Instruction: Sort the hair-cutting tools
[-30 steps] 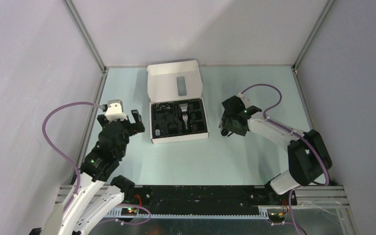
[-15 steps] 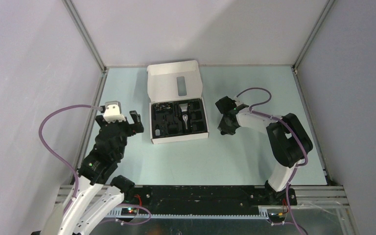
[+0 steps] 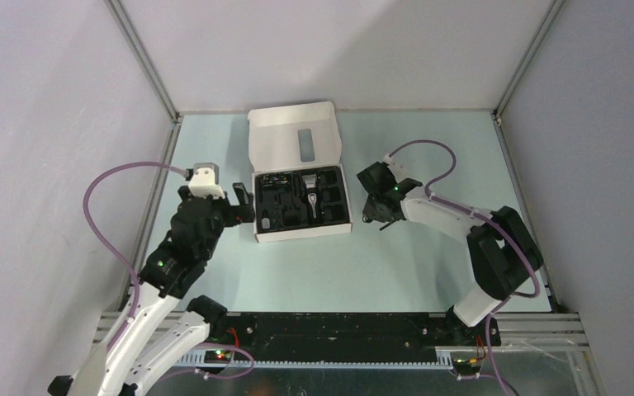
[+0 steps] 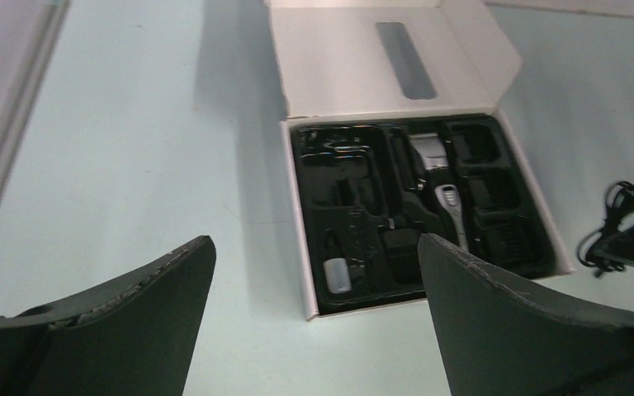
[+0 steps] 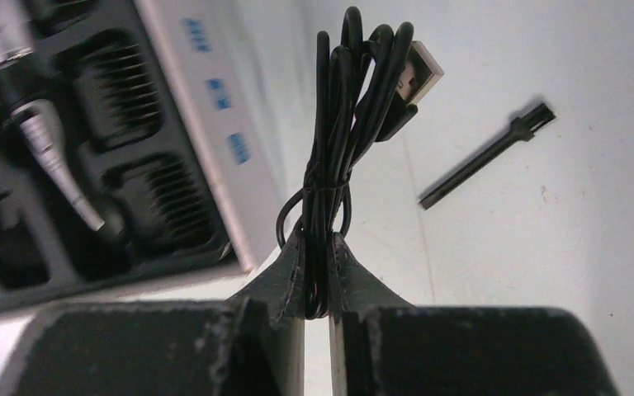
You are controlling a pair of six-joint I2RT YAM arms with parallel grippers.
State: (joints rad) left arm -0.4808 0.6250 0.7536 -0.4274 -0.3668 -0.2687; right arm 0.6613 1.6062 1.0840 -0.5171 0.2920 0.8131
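A bundled black cord (image 5: 355, 107) with a USB plug stands up between my right gripper's (image 5: 318, 247) fingers, which are shut on its lower loops. That gripper (image 3: 377, 206) hovers just right of the open white box (image 3: 297, 233). In the box's black tray lies the silver-and-black clipper (image 3: 311, 191) (image 4: 442, 177), with black comb attachments (image 5: 115, 82) in slots beside it. A thin black brush (image 5: 487, 161) lies on the table to the right of the cord. My left gripper (image 4: 314, 247) is open and holds nothing, close to the box's left front corner.
The box lid (image 4: 338, 66) stands open toward the back wall. A small white bottle (image 4: 336, 275) sits in the tray's front left slot. Metal frame rails and grey walls bound the table on the left, right and back.
My right gripper has shut on the cord and shifted a little toward the box. The left arm has moved right, closer to the box's left side, its gripper still open.
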